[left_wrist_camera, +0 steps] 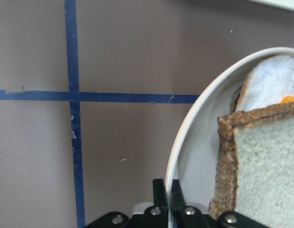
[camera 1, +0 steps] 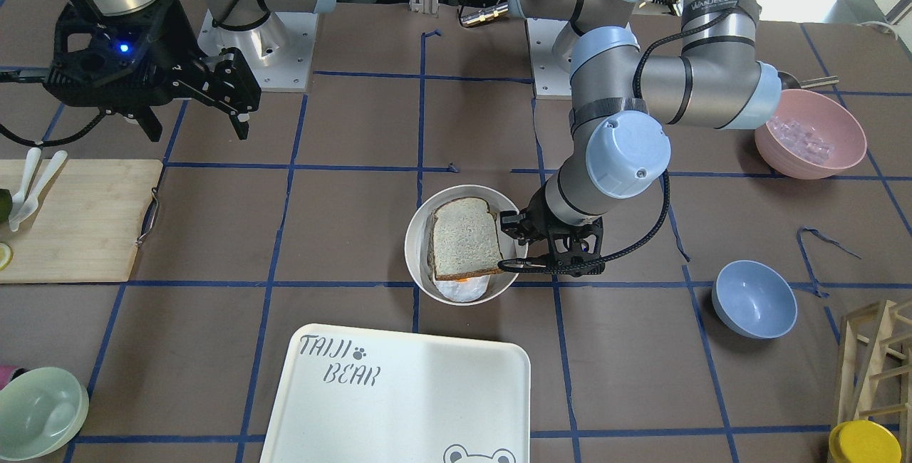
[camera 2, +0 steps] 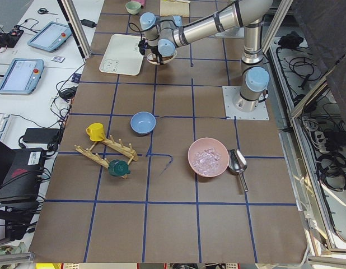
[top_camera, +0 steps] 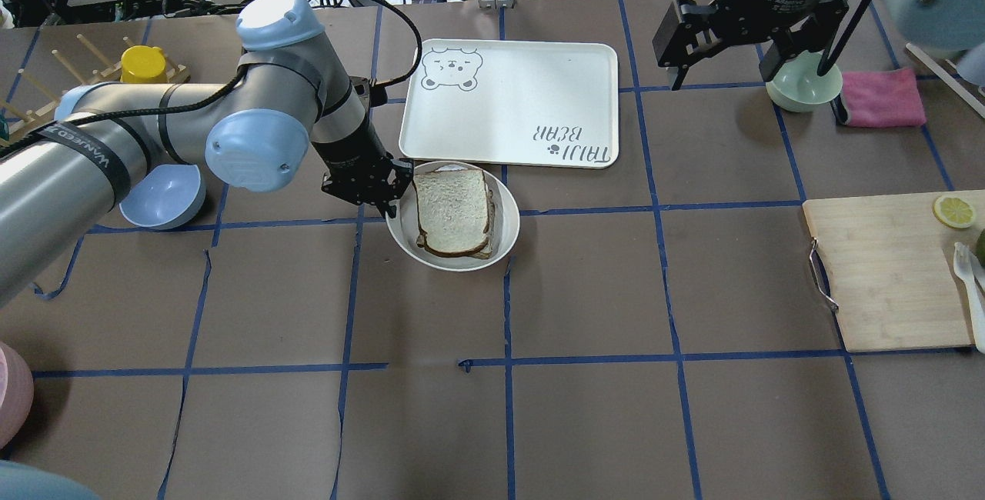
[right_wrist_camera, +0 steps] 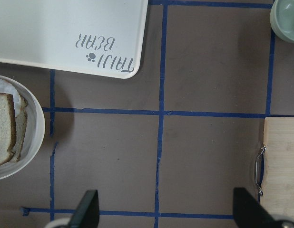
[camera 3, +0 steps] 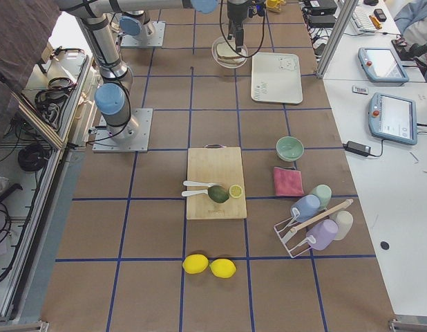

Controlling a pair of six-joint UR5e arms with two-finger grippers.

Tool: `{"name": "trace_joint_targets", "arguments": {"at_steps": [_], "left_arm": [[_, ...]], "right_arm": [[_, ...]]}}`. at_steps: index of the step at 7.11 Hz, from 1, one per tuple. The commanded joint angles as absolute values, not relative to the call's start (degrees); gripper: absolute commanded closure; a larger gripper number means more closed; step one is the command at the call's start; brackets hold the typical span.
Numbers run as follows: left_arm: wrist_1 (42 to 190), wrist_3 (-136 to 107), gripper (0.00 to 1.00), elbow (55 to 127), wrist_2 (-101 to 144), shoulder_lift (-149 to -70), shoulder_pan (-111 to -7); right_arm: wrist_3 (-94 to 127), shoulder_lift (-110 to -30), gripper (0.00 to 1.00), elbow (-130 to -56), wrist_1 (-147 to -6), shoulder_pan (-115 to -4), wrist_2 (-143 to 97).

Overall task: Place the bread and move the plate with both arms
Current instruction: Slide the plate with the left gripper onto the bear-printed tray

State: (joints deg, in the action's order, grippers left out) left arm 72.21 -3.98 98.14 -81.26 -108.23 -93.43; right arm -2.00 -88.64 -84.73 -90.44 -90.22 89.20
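Silver left arm (top_camera: 154, 123) low, fingers (left_wrist_camera: 159, 192) pinching plate (left_wrist_camera: 184, 137)

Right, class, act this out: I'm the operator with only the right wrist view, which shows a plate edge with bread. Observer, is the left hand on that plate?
Observer: Yes, the left hand is shut on the plate rim, on the robot's left side.
Operator: Anything under the bread?
Observer: A white patch with an orange spot, egg-like, pokes out from under the bread.
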Motion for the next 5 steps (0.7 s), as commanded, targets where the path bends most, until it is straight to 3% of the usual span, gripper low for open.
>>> {"name": "trace_joint_targets", "arguments": {"at_steps": [1, 5], "left_arm": [[71.02, 3.99, 1.00, 90.84, -81.12, -112.65, -92.99], [70.14, 5.88, 1.00, 70.10, -76.30, -129.51, -92.99]], "right_arm": [[-1.67, -88.94, 0.00, -84.73, -90.61, -90.17, 88.95], [-1.40, -89.03, 0.00, -84.73, -90.53, -90.62, 88.86]]}}
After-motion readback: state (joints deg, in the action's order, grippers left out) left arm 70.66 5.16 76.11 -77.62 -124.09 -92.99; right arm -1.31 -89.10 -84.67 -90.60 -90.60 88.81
